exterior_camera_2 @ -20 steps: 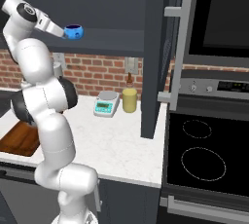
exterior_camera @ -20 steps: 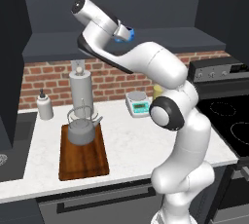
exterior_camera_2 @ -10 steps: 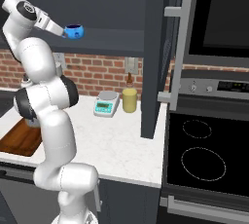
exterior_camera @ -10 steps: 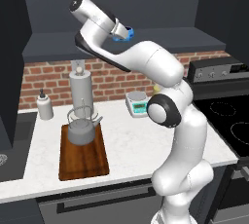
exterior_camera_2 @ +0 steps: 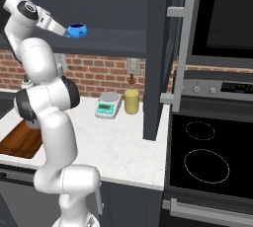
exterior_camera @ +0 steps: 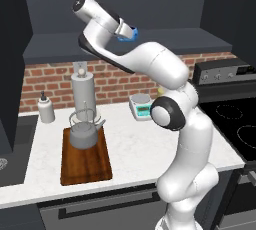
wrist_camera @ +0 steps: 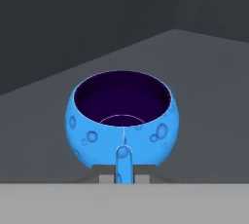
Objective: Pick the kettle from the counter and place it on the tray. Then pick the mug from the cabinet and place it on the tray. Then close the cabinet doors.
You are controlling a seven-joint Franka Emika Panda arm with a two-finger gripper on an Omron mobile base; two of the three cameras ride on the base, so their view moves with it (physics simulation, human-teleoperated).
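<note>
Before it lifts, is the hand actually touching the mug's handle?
Touching. In the hand view the hand has its two fingertips pressed against either side of the mug's handle, no gap showing.

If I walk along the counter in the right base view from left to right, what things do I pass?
Wooden tray → little scale → yellow jar → open cabinet door → stove.

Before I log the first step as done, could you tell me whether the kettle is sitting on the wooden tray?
Yes, in the left base view the kettle stands upright on the far end of the tray, in front of the paper-towel cylinder.
</note>
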